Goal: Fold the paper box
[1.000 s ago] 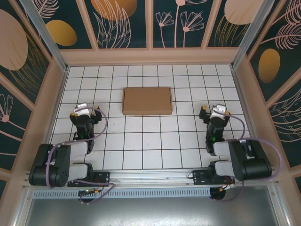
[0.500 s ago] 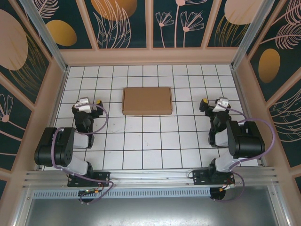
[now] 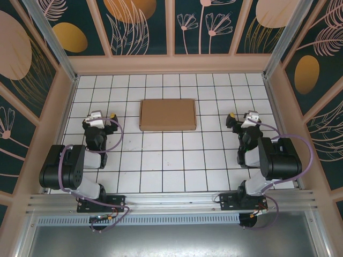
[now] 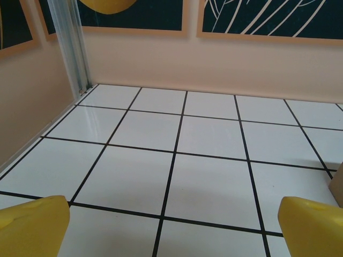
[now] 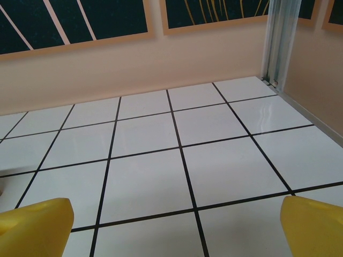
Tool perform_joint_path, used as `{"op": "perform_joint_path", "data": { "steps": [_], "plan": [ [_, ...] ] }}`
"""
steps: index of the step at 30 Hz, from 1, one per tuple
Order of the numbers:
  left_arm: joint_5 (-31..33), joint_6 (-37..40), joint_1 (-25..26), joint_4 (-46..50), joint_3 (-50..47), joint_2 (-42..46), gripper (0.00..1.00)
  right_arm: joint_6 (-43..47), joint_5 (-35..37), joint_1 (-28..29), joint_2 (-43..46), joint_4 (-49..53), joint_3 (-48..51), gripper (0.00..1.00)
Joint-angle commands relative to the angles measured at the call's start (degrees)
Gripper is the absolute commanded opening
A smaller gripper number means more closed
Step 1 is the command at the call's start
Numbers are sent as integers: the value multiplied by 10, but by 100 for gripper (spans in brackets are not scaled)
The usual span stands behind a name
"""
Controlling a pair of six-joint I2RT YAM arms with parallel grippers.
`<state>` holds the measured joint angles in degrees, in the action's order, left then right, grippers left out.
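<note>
Both arms have lifted off their folded rest over the last second, carrying the left hand (image 3: 104, 116) and the right hand (image 3: 241, 118) forward. The right hand has moved straight forward.

Near edge: 2 bases, elbows raised.

Mid-field: both hands are released, with yellow fingers (image 4: 32, 227) spread wide and nothing between them, above the bare white tiled surface (image 3: 161, 160).

Farther out: the paper box (image 3: 168, 114) lies flat at mid-surface, between the 2 hands and slightly beyond them, its long axis running left-right. Each hand faces 1 short end, and neither is clearly nearer.

Judgement: the next move calls for an inward reach from both sides.
</note>
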<state>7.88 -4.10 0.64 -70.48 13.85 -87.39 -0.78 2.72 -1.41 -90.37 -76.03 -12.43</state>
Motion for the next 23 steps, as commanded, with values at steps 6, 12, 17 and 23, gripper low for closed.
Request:
{"op": "perform_joint_path", "data": {
  "steps": [6, 12, 17, 23],
  "plan": [
    [-9, -1, -3, -23, -2, 4, 99, -2, -2, 3, 7, -8, 3, 99],
    [-9, -1, -2, -21, -1, 3, 99, -2, -2, 3, 7, -8, 2, 99],
    [-9, -1, -3, -22, -1, 3, 99, -2, -2, 3, 8, -8, 3, 99],
    [-10, -1, -3, -21, -2, 5, 99, -2, -3, 2, 7, -6, 3, 99]
  ]
}}
